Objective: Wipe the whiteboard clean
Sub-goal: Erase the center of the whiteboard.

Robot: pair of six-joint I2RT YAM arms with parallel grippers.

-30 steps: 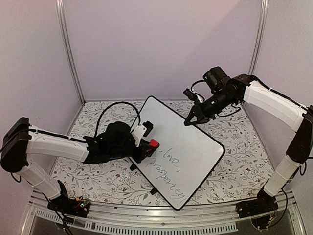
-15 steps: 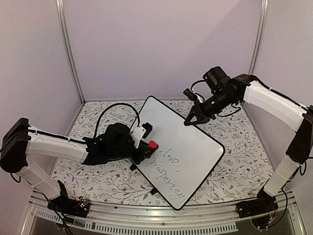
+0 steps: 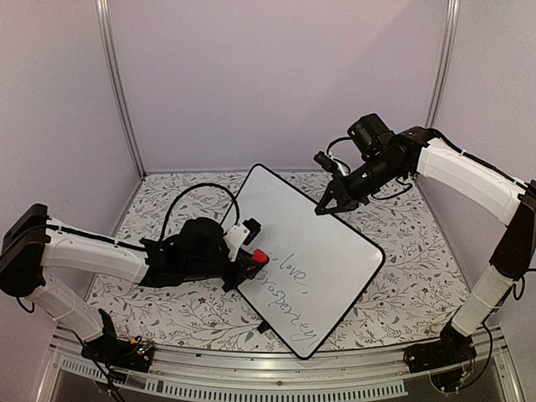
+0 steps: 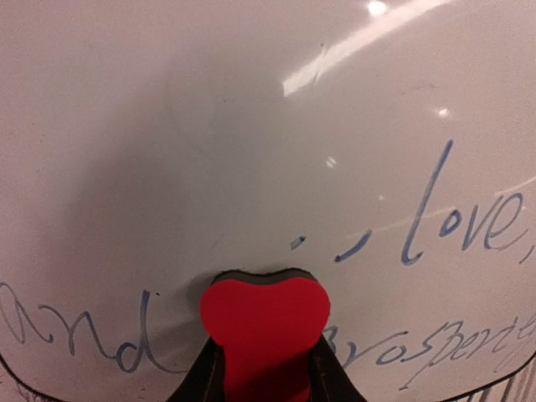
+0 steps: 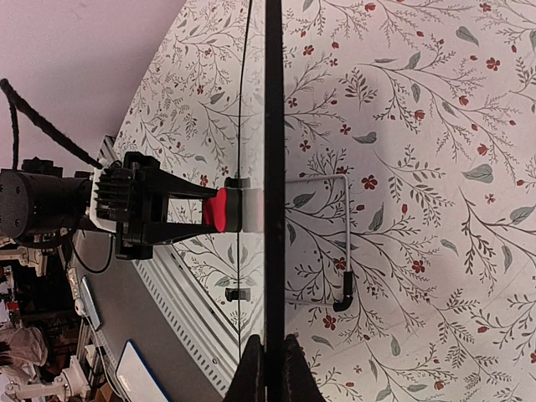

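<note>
The left pincer (image 3: pixel 249 261), shut on the small red eraser block (image 3: pixel 260 256), is pressing it to the black-rimmed white whiteboard (image 3: pixel 335 226) at the floral worktop (image 3: pixel 419 285)'s middle, dark cursive handwriting (image 3: pixel 295 311) lying toward the near right corner, while the right pincer (image 3: pixel 323 206) is pinching shut on the board's far rim.

Blue cursive handwriting (image 4: pixel 469 222) on the large flat white rectangular whiteboard (image 4: pixel 209 126), black-rimmed! Left wrist view: "and" down at eight o'clock, ", love," out at three o'clock, "prosperity" at four o'clock, last letters faint. Top camera: "love," and "prosperity" readable again, seven o'clock of the board's middle.
</note>
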